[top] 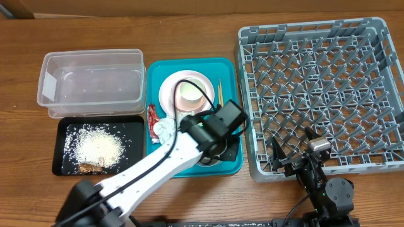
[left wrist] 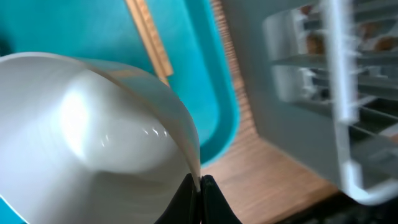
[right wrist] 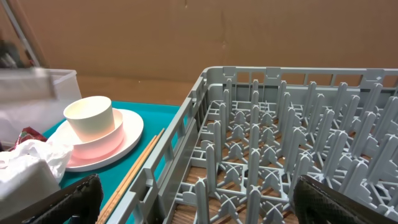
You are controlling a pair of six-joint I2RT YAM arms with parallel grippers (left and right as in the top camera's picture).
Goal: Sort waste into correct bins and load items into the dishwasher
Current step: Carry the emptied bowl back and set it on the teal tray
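Note:
In the left wrist view my left gripper is shut on the thin rim of a white bowl, above the teal tray. Overhead, that gripper sits over the tray's near right part. Behind it a pale pink plate carries a white cup set in a pinkish bowl. Wooden chopsticks lie along the tray's right side. A red wrapper and a crumpled napkin lie at its left. My right gripper stands open over the near left corner of the grey dish rack.
A clear tub stands at the back left. In front of it a black tray holds white rice and brownish scraps. The rack's upright pegs fill the right side. Bare wood runs between tray and rack.

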